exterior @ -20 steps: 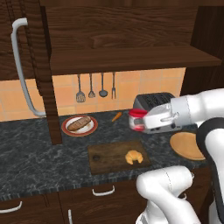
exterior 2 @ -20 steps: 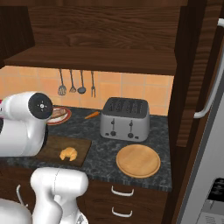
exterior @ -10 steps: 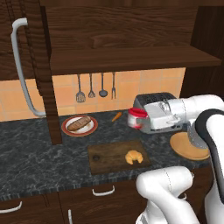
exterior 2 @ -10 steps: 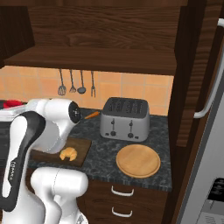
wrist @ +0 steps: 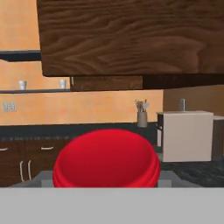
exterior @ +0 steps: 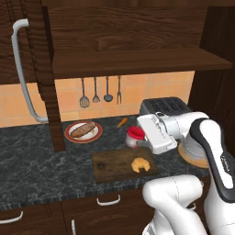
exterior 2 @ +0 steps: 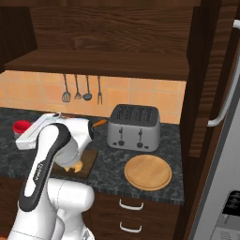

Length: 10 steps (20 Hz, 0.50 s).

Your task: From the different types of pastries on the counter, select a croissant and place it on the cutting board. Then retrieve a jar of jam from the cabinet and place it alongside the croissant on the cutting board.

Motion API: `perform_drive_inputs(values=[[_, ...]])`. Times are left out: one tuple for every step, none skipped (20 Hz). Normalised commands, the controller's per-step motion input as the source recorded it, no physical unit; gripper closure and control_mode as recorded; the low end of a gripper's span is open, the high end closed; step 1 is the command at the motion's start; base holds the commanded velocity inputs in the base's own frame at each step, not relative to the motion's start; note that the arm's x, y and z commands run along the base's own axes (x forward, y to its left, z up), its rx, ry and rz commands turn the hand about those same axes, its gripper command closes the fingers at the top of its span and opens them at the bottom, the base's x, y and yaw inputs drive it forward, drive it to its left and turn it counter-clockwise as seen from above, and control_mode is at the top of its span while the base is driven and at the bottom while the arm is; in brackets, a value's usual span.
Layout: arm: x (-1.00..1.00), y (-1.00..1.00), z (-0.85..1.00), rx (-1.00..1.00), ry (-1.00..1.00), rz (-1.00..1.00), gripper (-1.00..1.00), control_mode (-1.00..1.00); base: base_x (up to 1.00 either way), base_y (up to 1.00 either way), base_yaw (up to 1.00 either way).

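The jar of jam (exterior: 135, 133), red-lidded, is held upright in my gripper (exterior: 132, 139), which is shut on it just above the back edge of the cutting board (exterior: 112, 166). The golden croissant (exterior: 140, 164) lies on the right part of that dark board. From the right base view the jar (exterior 2: 21, 126) sticks out at the far left of the hand, and the croissant (exterior 2: 75, 166) peeks out under the arm. In the hand view the jar's red lid (wrist: 105, 161) bulges up at the bottom centre. The cabinet shelf (exterior: 137, 62) runs overhead.
A plate with a brown loaf-shaped roll (exterior: 82, 130) sits back left on the counter (exterior: 32, 170), a thin orange stick (exterior: 121, 122) behind the board. The toaster (exterior 2: 134, 126) and round wooden disc (exterior 2: 147, 172) stand to the right. The cabinet door's curved handle (exterior: 22, 69) hangs at left.
The arm has swung left and down with the jar, from in front of the toaster to just over the cutting board's back edge. The croissant has not moved.
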Motion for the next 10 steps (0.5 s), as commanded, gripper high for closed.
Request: perform_drive_inputs(values=[[-0.29, 0.42, -1.00, 0.00, -0.29, 0.00, 1.00, -1.00, 0.00, 0.00, 0.00], [-0.27, 0.21, -1.00, 0.00, -0.16, 0.00, 1.00, -1.00, 0.00, 0.00, 0.00], [-0.14, 0.00, -0.76, 0.03, -0.05, 0.00, 1.00, -1.00, 0.00, 0.00, 0.00], [0.00, 0.00, -0.51, 0.03, 0.00, 0.00, 1.00, -1.00, 0.00, 0.00, 0.00], [0.00, 0.01, -0.01, 0.00, 0.03, 0.00, 1.00, -1.00, 0.00, 0.00, 0.00], [0.00, 0.00, -0.03, 0.04, 0.00, 0.00, 1.00, -1.00, 0.00, 0.00, 0.00], [0.00, 0.00, -0.09, 0.04, 0.00, 0.00, 1.00, -1.00, 0.00, 0.00, 0.00], [0.00, 0.00, -0.26, 0.01, 0.00, 0.00, 1.00, -1.00, 0.00, 0.00, 0.00], [0.00, 0.00, -0.57, 0.00, 0.00, 0.00, 1.00, -1.00, 0.00, 0.00, 0.00], [0.00, 0.00, -0.84, 0.00, 0.00, -0.02, 1.00, -1.00, 0.00, 0.00, 0.00]])
